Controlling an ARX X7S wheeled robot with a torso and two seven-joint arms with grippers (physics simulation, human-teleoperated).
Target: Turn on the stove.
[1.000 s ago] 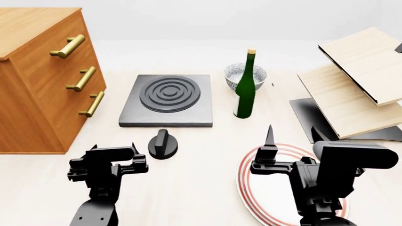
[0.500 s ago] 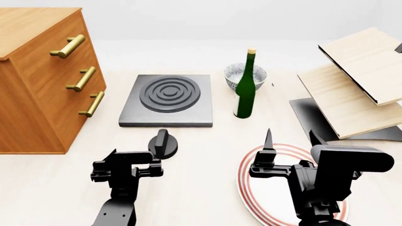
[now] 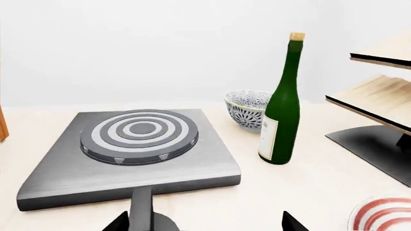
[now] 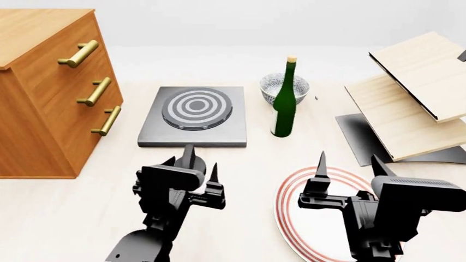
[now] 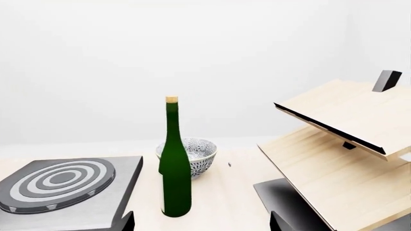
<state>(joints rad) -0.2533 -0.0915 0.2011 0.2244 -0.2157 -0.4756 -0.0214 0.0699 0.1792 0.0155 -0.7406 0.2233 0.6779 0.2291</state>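
**Stove rings now glowing white, left gripper at the knob**

Stove [image 4: 193, 115] sits toward the far edge of the table, left of the middle, one dark grey slab with one set of concentric burner rings [image 4: 196, 107]. Those rings glow white; half a second ago and a second ago they were dark. One small black knob [image 4: 189, 156] stands just off the slab's near edge, its ridge pointing toward the slab.

The left gripper [image 4: 197, 165] has moved in from the near-left part of the table and now stands over the knob. Its two pointed fingers are spread, one on each side of the knob's ridge; whether they touch it cannot be told. In the left wrist view the knob [image 3: 142, 211] rises between the finger tips, with the slab [image 3: 132, 154] right behind it.

The right gripper [image 4: 348, 164] hovers over the one red-ringed white plate [image 4: 296, 218] near the near-right corner, fingers apart and holding nothing; it has drifted slightly toward the near edge.

One green bottle [image 4: 284, 101] with a cork top stands upright just right of the slab, unmoved. Its pale label shows in the left wrist view, but no writing on it can be read. One patterned bowl [image 4: 275, 84] sits behind the bottle. One wooden cabinet [image 4: 43, 93] with three brass handles stands at the left edge, and one tilted two-tier wooden shelf [image 4: 418, 98] on a dark base stands at the right edge.
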